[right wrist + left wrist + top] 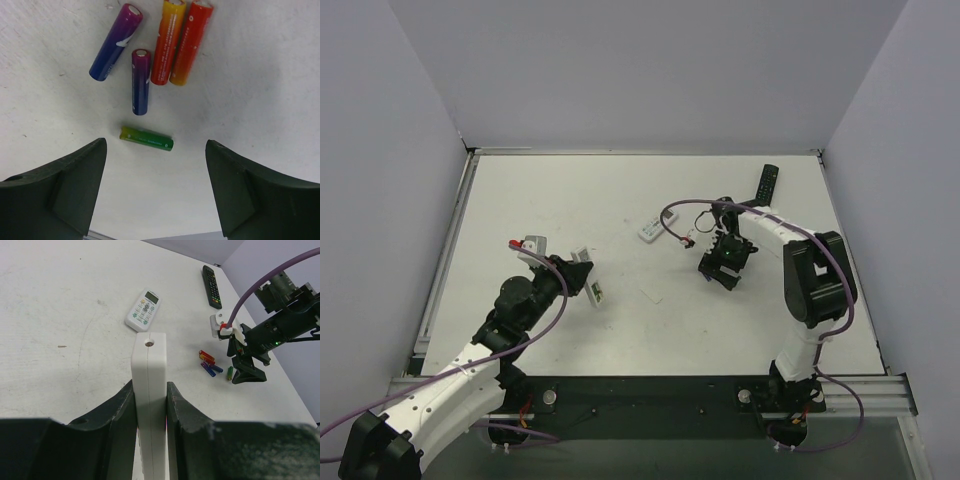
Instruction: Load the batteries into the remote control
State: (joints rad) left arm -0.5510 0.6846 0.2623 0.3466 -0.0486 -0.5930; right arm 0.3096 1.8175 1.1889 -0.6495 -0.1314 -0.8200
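Left station: the left gripper (577, 272) is clamped on the slim white remote control (149, 365), jaws pressed to its two long sides, the body raised off the table (570, 200) and projecting forward from the fingers. In my judgement it is held so to present it steady for loading. The wrist view shows only a narrow face with a small round hole near the far end. The battery bay is not visible there, and the lower part of the remote is cut off by the frame. From overhead a greenish speck sits near its lower end; it is too small to tell if that is a fitted cell. Centre: a flat white piece (652, 296) lies alone, possibly the bay cover, not confirmable. The wider white remote (651, 229) lies beyond it, well apart from the work. Right station: the right gripper (722, 268) hangs low over the loose cells, fingers (70, 185) spread wide and holding nothing, straddling one green cell (146, 138) lying flat on the table lengthwise from one finger towards the other, evidently lined up for a pick. Two purple cells (116, 42) and two red cells (191, 42) lie just past it, near but not touching it. A second green cell is not in view. The black remote (766, 182) lies at the far right.
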